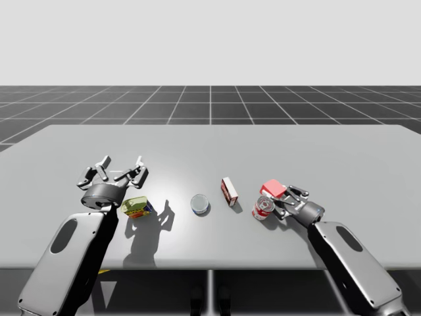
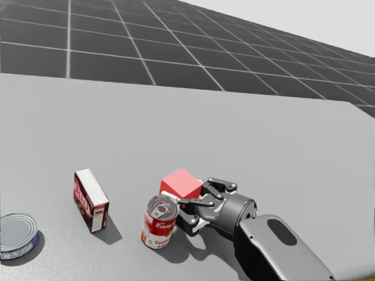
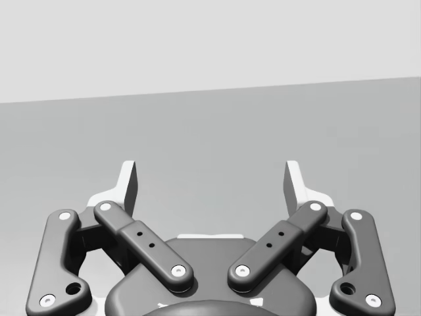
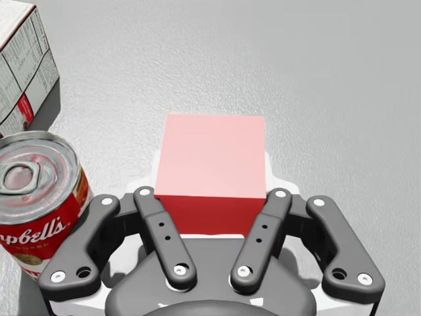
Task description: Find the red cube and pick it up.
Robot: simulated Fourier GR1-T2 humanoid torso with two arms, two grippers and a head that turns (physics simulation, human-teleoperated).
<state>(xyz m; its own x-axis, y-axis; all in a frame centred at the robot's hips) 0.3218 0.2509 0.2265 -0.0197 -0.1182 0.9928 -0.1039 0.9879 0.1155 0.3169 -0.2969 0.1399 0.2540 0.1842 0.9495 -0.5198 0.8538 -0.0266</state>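
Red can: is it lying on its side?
No, the red can stands upright beside the red cube, lid facing up.

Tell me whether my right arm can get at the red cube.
Likely yes: the red cube sits inside my right gripper, both fingers touching it; the red can beside blocks nothing.

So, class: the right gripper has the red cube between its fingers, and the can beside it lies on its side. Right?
No: the can stands upright, as the head view shows. The rest holds: the right gripper has the red cube between its fingers, the can beside it.
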